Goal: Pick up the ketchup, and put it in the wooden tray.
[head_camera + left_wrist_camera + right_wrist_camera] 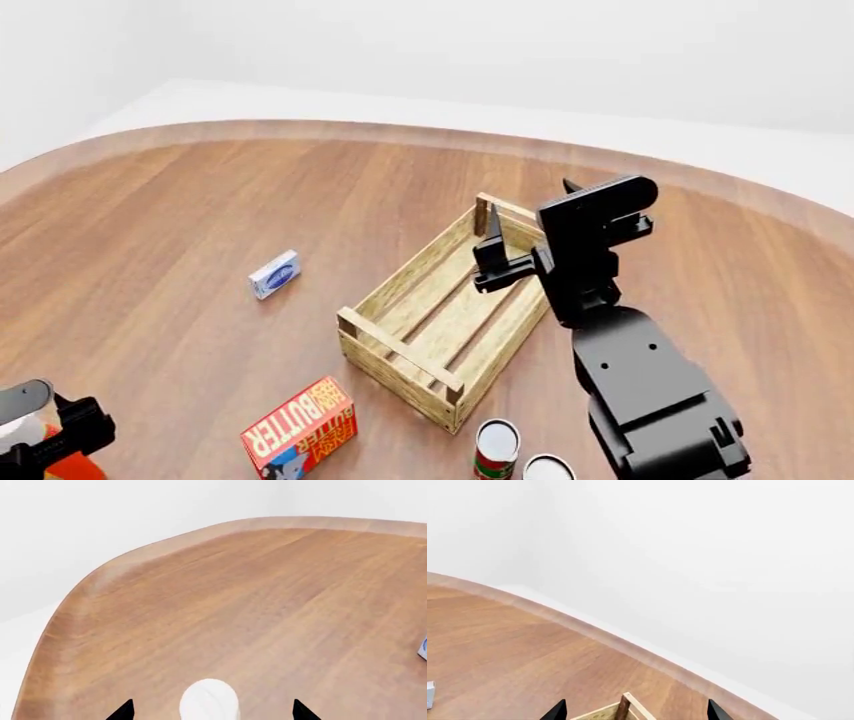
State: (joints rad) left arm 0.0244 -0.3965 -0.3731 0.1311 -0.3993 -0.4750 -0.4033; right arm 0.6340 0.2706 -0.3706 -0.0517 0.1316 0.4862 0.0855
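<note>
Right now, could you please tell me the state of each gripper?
Left gripper: open around the ketchup, not visibly clamped.
Right gripper: open, empty, over the tray.

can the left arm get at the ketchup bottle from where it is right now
Probably yes. In the head view the left end effector sits right at the slim orange-red ketchup bottle with a white cap. In the left wrist view the white cap lies between its fingertips, with nothing in between. Whether it is gripped is unclear.

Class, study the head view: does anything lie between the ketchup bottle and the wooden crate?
The butter box lies flat close to that path, just short of the crate. The right arm also hangs over the crate's far end.
</note>
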